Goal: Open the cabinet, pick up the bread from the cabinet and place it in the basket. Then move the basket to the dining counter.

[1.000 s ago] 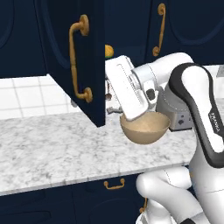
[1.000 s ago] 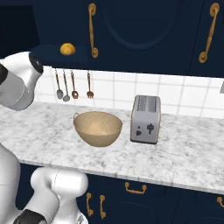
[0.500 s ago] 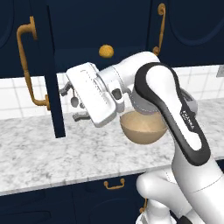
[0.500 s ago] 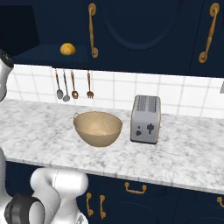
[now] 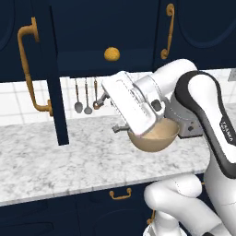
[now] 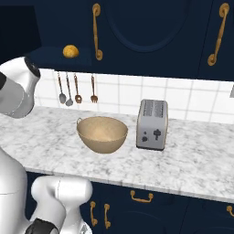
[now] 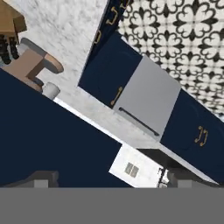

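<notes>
Bread (image 5: 111,54) sits on the open cabinet (image 5: 50,73) shelf, above the basket (image 6: 102,133) on the tabletop (image 6: 192,160). I risk clipping the swung door reaching up. My arm folds low over the basket; I cannot tell how wide the tool stands.

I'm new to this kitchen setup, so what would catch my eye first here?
The cabinet door stands swung wide open, showing the small golden bread on the shelf inside. Below it, the tan basket sits on the marble counter beside a silver toaster, with the white arm bent across it.
</notes>
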You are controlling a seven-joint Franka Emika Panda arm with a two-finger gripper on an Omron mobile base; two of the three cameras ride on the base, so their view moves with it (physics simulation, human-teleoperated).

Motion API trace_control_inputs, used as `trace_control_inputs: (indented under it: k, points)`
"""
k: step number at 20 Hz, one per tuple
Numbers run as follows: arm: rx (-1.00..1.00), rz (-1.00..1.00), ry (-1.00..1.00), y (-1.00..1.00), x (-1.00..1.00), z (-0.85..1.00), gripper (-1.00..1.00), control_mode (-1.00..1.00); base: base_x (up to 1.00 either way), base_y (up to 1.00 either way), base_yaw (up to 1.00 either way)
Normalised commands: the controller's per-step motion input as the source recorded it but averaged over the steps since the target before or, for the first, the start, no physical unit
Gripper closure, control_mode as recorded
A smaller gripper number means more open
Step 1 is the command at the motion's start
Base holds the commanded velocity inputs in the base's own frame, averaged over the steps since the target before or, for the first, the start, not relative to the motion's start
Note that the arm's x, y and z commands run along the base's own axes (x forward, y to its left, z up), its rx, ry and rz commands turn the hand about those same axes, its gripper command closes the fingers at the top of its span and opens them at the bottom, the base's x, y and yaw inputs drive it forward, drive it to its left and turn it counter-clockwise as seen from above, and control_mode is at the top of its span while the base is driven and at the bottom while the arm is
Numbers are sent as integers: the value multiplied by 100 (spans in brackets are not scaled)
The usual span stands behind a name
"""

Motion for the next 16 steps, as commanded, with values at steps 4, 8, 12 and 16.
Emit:
trace_control_inputs:
  k: [4, 8, 12, 16]
  points:
    - [-21, 6, -38, -100, 10, -95, -100, -100, 0, 0, 0]
    - [-26, 24, -47, -100, 30, -91, -100, -100, 0, 0, 0]
    - [-45, 27, -31, -89, 49, -81, -100, -100, 0, 0, 0]
    - [-56, 32, -39, -59, 36, -66, -100, -100, 0, 0, 0]
